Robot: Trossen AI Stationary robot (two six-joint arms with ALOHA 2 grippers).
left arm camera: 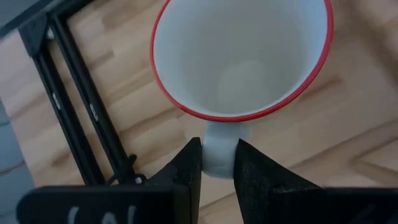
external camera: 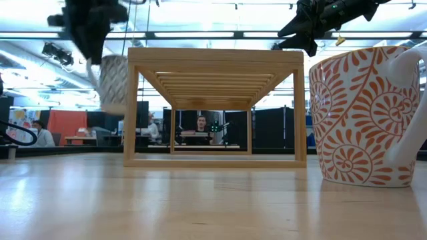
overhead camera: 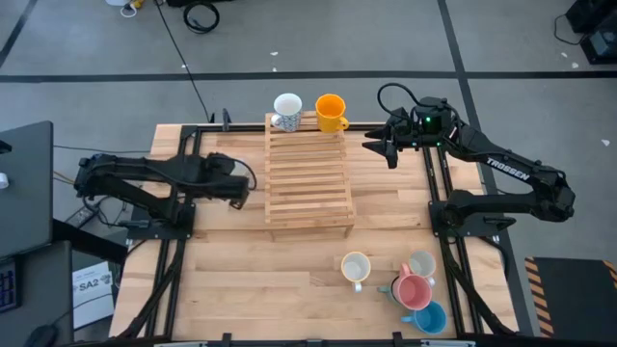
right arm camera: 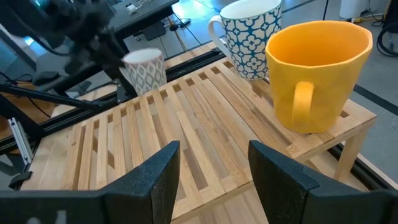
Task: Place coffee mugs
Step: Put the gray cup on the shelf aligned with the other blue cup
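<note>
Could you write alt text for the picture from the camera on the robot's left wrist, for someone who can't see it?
The left gripper pinches the handle of a white mug with a red rim, seen from above with its inside empty. Below it are the wooden table and black metal rails.

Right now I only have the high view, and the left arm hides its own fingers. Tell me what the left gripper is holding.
Observer: The left gripper pinches the handle of a red-rimmed white mug.
Operator: Confirm it's off the table.
Observer: Yes. In the low view the mug hangs above the table, level with the top of the wooden rack.
Operator: Report the right gripper.
Observer: The right gripper is open and empty, facing the orange mug on the rack.
</note>
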